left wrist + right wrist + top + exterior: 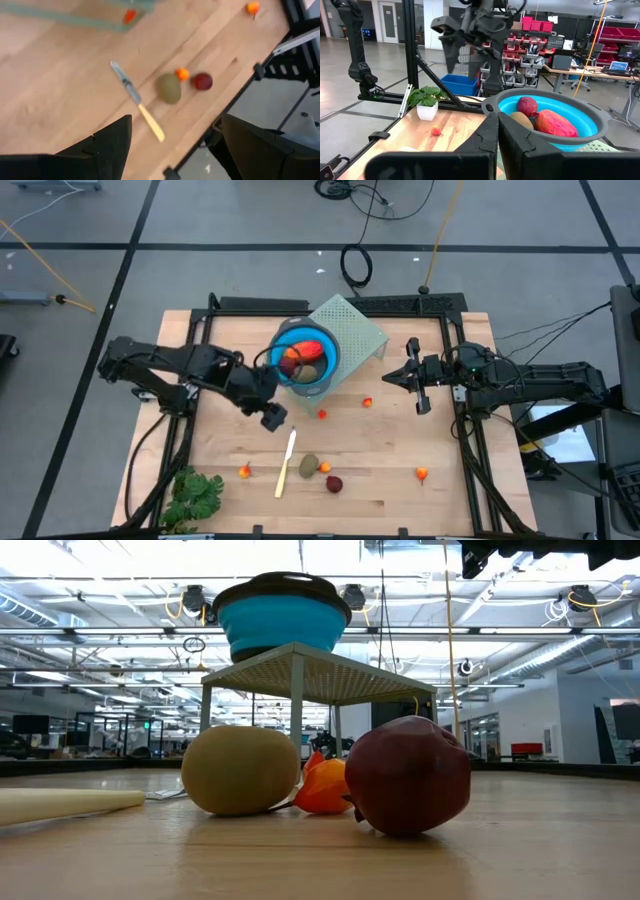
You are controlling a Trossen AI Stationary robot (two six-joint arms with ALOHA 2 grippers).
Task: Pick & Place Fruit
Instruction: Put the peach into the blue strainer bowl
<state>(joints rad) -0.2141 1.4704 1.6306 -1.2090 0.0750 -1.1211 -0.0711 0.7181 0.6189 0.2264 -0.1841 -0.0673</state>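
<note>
Now over the wooden surface (390, 450), left hand (272, 416) spread wide, pinching nothing, just beside the blue bowl (326, 352) on the pale green rack (358, 330). Inside the bowl: orange-red oblong (307, 349), brown-green oval (309, 373), dark red ball (291, 364). Well apart from that hand, nearer the front edge: another brown-green oval (308, 465), touching a small orange bit (324, 467), with a second dark red ball (334, 483) just beside and a knife (286, 463) alongside. Scattered farther off: tiny bits (421, 473) and a leafy green bunch (195, 496). Right hand (413, 376) pressed together, empty, beside the rack.
</note>
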